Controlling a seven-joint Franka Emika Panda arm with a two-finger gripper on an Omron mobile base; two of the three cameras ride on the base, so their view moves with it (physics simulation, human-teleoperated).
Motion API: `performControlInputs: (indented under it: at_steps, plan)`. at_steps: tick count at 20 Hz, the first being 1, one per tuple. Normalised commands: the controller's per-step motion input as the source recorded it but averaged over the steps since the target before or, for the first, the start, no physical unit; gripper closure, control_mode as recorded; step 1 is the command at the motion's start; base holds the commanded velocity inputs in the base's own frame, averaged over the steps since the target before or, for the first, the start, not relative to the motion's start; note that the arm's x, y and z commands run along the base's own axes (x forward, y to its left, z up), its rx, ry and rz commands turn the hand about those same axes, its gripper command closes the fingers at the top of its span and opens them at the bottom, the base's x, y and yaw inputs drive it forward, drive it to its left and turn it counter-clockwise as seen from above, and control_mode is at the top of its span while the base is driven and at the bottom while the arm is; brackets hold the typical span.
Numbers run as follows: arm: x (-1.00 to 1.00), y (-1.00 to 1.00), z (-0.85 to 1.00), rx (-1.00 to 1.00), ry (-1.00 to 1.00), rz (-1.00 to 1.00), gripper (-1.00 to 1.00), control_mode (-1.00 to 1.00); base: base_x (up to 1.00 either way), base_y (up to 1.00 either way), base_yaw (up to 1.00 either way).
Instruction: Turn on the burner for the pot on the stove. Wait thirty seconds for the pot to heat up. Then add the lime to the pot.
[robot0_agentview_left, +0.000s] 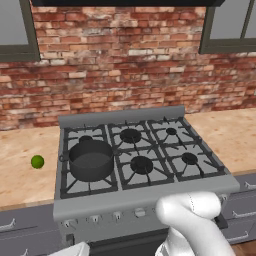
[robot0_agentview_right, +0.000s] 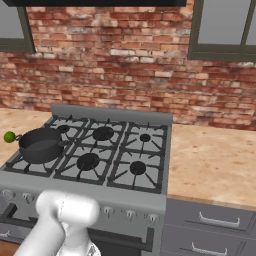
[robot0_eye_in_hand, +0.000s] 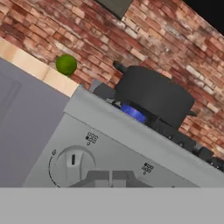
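The dark grey pot (robot0_agentview_left: 91, 159) (robot0_agentview_right: 40, 144) (robot0_eye_in_hand: 153, 94) stands on the front-left grate of the grey stove (robot0_agentview_left: 145, 192) (robot0_agentview_right: 115, 116). In the hand view a blue flame (robot0_eye_in_hand: 133, 113) shows under the pot at its burner. The green lime (robot0_agentview_left: 37, 161) (robot0_agentview_right: 9, 136) (robot0_eye_in_hand: 66, 64) lies on the wooden counter left of the stove. My gripper (robot0_eye_in_hand: 110, 177) hangs low in front of the stove's front panel, just right of a round knob (robot0_eye_in_hand: 73, 162). Its fingertips stand together with nothing between them. My white arm (robot0_agentview_left: 190, 215) (robot0_agentview_right: 65, 215) bends down before the range.
Five other burners (robot0_agentview_left: 141, 164) sit bare under their grates. A second knob marking (robot0_eye_in_hand: 147, 167) lies right of the gripper. Wooden counter (robot0_agentview_right: 210, 160) stretches right of the stove, with grey drawers (robot0_agentview_right: 215, 220) below. A brick wall and the stove's raised back rim close the far side.
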Motion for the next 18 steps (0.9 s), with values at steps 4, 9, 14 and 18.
performControlInputs:
  at_steps: [4, 9, 14, 18]
  plan:
    - [-0.97, 0.00, 0.27, 0.01, -0.04, 0.00, 1.00, -1.00, 0.00, 0.00, 0.00]
    - [-0.67, 0.00, 0.01, 0.01, 0.00, 0.03, 1.00, -1.00, 0.00, 0.00, 0.00]
    - [-0.35, 0.00, 0.00, 0.00, 0.00, 0.00, 1.00, -1.00, 0.00, 0.00, 0.00]
    - [-0.10, 0.00, 0.00, 0.00, 0.00, 0.00, 1.00, -1.00, 0.00, 0.00, 0.00]
